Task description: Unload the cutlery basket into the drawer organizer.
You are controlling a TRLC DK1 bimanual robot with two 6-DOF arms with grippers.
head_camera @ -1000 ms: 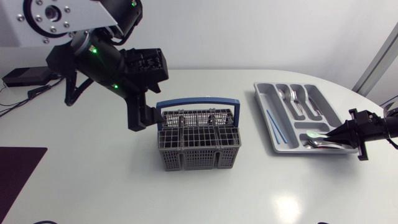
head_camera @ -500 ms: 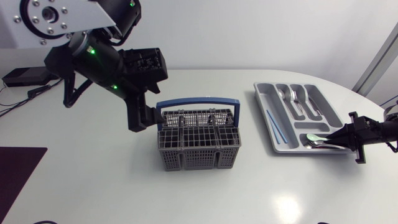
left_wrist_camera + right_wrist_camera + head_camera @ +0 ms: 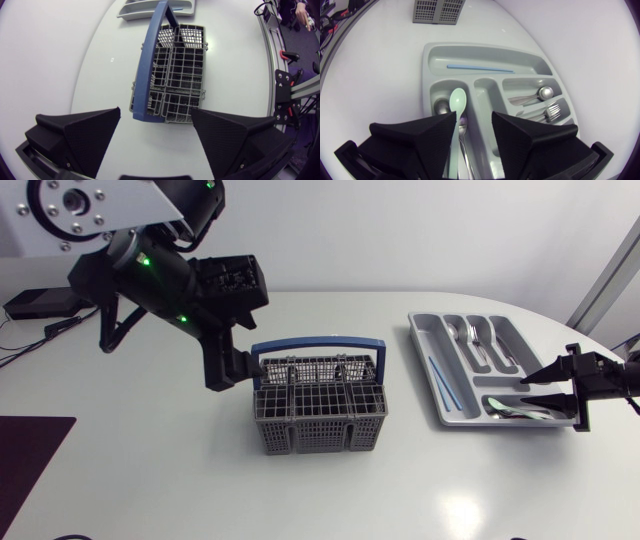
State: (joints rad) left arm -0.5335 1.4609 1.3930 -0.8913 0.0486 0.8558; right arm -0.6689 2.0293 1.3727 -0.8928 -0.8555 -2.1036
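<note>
The grey cutlery basket (image 3: 320, 408) with a blue handle (image 3: 318, 342) stands mid-table; no cutlery shows in its compartments (image 3: 172, 75). My left gripper (image 3: 236, 372) hangs open at the basket's left end, a finger on each side of the handle's end (image 3: 150, 107). The grey drawer organizer (image 3: 432, 370) lies at the right. My right gripper (image 3: 552, 391) is open over its near compartment. A pale green spoon (image 3: 456, 105) lies there on metal spoons, between the fingers (image 3: 427, 132) and free of them.
Other organizer compartments hold a thin blue stick (image 3: 445, 383), forks and spoons (image 3: 476, 338). A black box with cables (image 3: 35, 305) sits at the far left of the table.
My right gripper has opened and let go of the pale green spoon, which now lies in the organizer's near compartment. The left arm has barely moved.
</note>
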